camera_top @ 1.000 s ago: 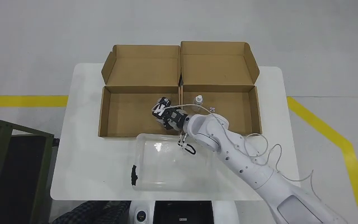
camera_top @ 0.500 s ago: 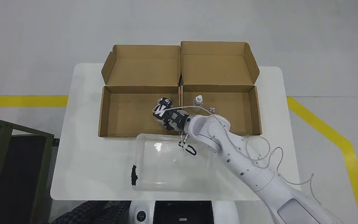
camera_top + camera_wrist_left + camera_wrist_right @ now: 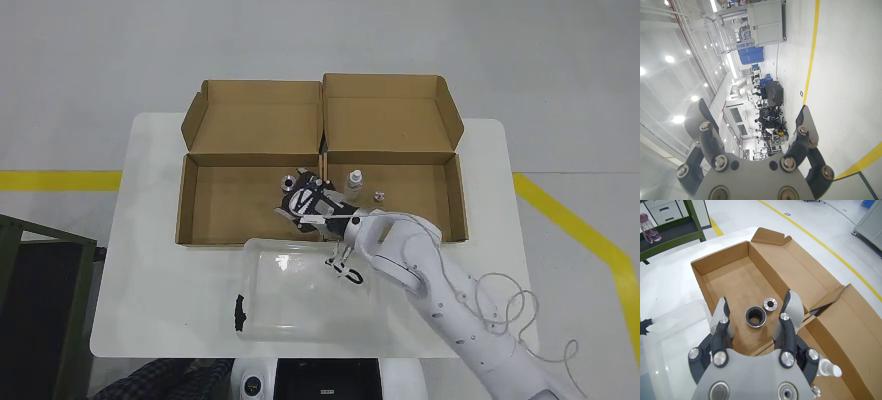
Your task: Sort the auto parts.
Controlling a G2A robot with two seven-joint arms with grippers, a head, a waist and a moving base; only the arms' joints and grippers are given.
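Note:
My right gripper (image 3: 757, 297) is open well above the floor of the left cardboard box (image 3: 728, 283), at the box's right end. Between and beyond its fingers a black ring (image 3: 755, 318) stands on the box floor. A silver bushing (image 3: 770, 304) rests right beside the ring. From above, the right gripper (image 3: 303, 202) sits by the divider between the boxes, with the silver bushing (image 3: 287, 183) just past it. My left gripper (image 3: 753, 106) is open and holds nothing, pointing out at the room.
The right cardboard box (image 3: 420, 205) holds a white bottle-shaped part (image 3: 353, 180) and a small silver part (image 3: 379, 195). A clear plastic bin (image 3: 290, 300) lies in front of the boxes, with a black part (image 3: 239, 312) at its left edge. Both lids stand open behind.
The right gripper has pulled back slightly toward the right and front. The silver bushing now shows uncovered in the left box beyond it.

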